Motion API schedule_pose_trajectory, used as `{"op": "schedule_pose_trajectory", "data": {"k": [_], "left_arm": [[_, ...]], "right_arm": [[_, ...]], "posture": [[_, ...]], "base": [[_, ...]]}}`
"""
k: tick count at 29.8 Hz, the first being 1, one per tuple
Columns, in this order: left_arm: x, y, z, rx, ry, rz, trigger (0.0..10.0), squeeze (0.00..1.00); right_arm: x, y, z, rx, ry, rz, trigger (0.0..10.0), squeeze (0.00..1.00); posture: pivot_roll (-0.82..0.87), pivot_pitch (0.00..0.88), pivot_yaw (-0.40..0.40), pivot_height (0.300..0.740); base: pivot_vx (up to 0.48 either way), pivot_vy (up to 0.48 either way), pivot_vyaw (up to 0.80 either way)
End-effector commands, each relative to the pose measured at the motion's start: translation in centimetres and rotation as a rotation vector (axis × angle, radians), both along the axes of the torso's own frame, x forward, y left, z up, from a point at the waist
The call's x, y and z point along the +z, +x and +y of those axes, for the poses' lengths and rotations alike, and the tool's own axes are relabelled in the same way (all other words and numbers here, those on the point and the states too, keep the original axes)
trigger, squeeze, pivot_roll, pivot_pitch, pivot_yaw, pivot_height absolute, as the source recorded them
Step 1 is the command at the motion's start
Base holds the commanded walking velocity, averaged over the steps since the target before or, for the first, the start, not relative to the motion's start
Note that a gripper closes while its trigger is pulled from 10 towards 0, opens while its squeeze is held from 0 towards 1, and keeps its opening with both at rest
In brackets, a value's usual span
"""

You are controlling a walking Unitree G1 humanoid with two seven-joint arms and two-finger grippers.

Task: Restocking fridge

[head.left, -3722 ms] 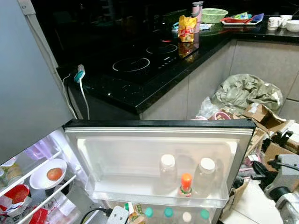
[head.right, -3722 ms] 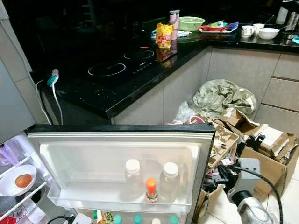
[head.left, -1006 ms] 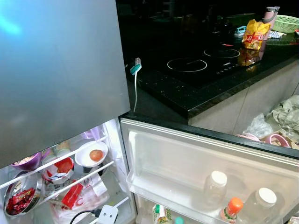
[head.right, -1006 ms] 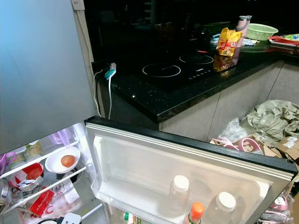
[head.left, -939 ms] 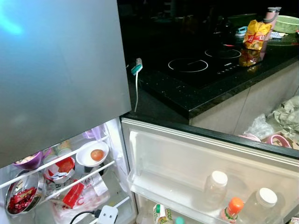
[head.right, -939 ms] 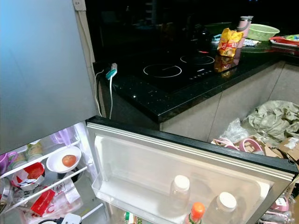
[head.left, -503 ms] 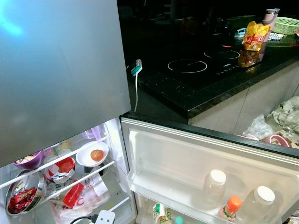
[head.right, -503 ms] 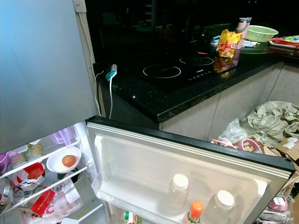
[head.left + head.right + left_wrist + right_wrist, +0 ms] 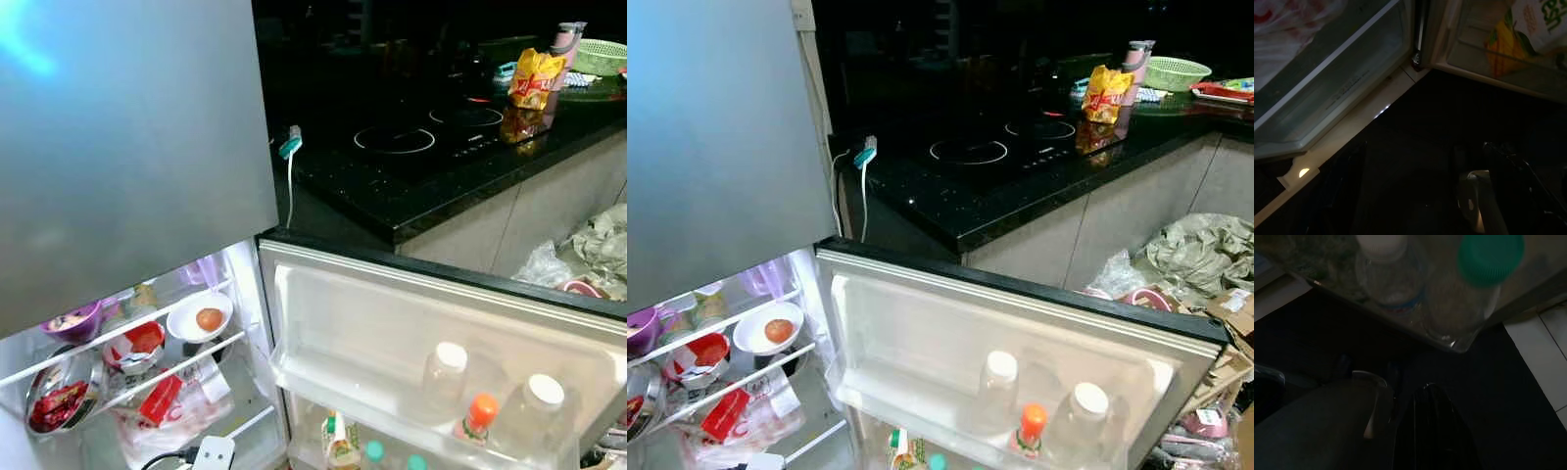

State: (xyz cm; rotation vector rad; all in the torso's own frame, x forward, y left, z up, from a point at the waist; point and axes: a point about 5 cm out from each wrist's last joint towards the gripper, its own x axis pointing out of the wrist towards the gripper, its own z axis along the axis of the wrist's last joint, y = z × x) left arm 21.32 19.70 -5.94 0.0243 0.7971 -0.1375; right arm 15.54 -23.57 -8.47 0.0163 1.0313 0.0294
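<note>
Fridge door [image 9: 921, 323] swung open, 2 white-capped bottles [image 9: 997, 390] and orange-capped bottle [image 9: 1028, 431] at 5 o'clock, egg bowl [image 9: 767, 333] at 8 o'clock, finger state of both grippers undeterminable.

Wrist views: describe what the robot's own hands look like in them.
Both are deep in shade. The left hand reads as long black shapes with a pale, silvery metal piece near its base. The right hand is likewise black, with a thin pale strip beside it. It is too dark to tell cables or markings.
</note>
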Motion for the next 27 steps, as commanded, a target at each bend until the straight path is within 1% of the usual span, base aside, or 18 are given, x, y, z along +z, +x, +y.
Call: {"op": "schedule_pose_trajectory", "data": {"k": [1, 7, 19, 27], "left_arm": [[-0.5, -0.6, -0.3, 0.02, -0.02, 0.03, 10.0, 0.0], [-0.5, -0.6, -0.4, 0.023, -0.022, 0.029, 10.0, 0.0], [-0.5, -0.5, -0.4, 0.025, -0.012, 0.044, 10.0, 0.0], [-0.3, -0.3, -0.4, 0.02, -0.006, 0.027, 10.0, 0.0]], "right_arm": [[-0.1, 0.0, 0.4, -0.006, 0.012, 0.003, 10.0, 0.0], [0.0, 0.2, 0.4, 0.0, 0.011, 0.0, 10.0, 0.0], [0.2, 0.7, 0.2, 0.007, 0.01, -0.007, 10.0, 0.0], [0.4, 1.1, 0.2, 0.015, 0.012, -0.012, 10.0, 0.0]], "posture": [[-0.05, 0.104, 0.019, 0.74], [-0.05, 0.104, 0.018, 0.74], [-0.05, 0.11, 0.015, 0.74], [-0.05, 0.113, 0.014, 0.74]], "base": [[-0.334, 0.0, 0.0], [-0.323, 0.0, 0.0], [0.0, 0.0, 0.0], [0.0, 0.0, 0.0]]}}
